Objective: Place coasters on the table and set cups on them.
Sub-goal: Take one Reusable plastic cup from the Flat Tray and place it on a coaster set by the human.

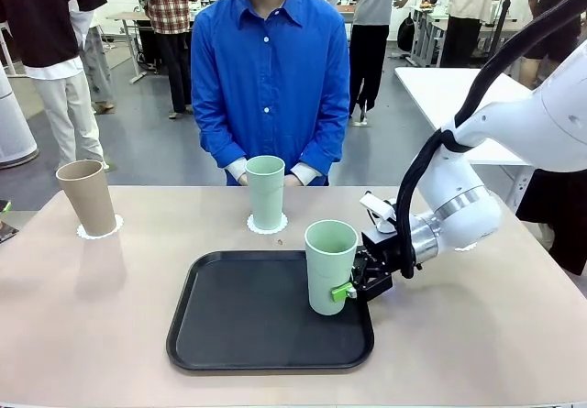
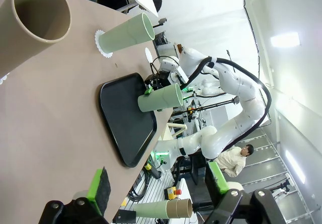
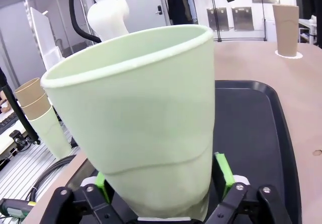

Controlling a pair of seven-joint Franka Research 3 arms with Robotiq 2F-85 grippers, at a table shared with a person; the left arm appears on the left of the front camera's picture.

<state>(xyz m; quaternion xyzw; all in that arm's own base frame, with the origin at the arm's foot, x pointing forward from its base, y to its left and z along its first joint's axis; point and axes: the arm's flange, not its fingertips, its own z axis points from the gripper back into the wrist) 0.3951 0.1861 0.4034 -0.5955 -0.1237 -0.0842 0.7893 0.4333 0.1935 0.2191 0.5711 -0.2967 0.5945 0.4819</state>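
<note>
Right gripper (image 1: 349,289) clamped on mint cup (image 1: 329,266), upright at black tray's (image 1: 238,335) right edge. Second mint cup (image 1: 266,192) sits on coaster (image 1: 267,226) at table's (image 1: 477,335) far edge; tan cup (image 1: 86,196) on coaster (image 1: 99,234) at far-left corner. Left gripper (image 2: 158,194) fingers apart, empty.

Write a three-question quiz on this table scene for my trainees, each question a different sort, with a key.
1. True or false: the tan cup stands on a coaster.
2. Where is the mint cup that the right gripper fingers clamp? A) on the black tray B) on the bare table C) in the person's hand
3. How many cups stand on coasters?

Key: 1 true; 2 A; 3 two.
</note>
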